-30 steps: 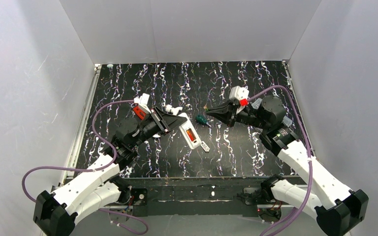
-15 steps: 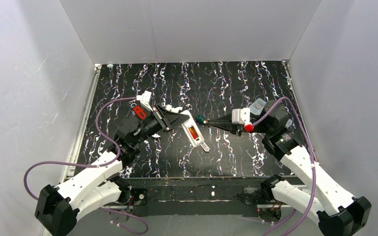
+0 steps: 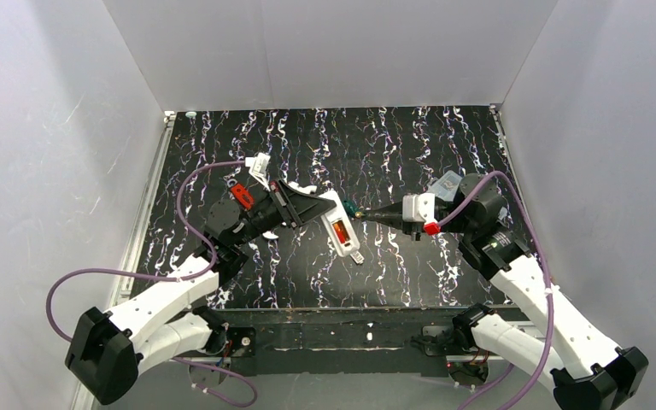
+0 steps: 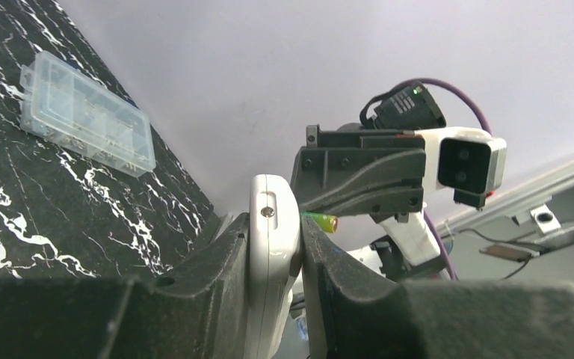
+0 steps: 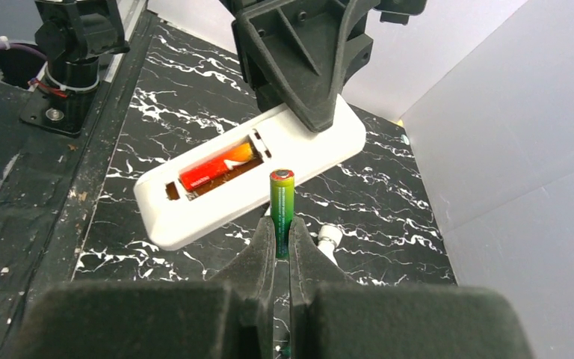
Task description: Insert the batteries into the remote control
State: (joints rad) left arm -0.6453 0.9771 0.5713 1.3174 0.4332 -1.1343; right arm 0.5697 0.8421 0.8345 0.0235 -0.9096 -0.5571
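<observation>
The left claw (image 4: 275,232) clamps the white remote control (image 5: 306,138), one red-orange battery (image 5: 213,169) in its bay. At its 5 o'clock, the right claw (image 5: 282,238) pinches an upright green cylinder (image 5: 282,206), probably another battery.

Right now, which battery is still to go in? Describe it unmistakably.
Over the table, the left gripper holds the remote. Facing its open bay, the right gripper pinches the battery by one end. It is green with a red tip; the orange-red one already lies in the bay.
</observation>
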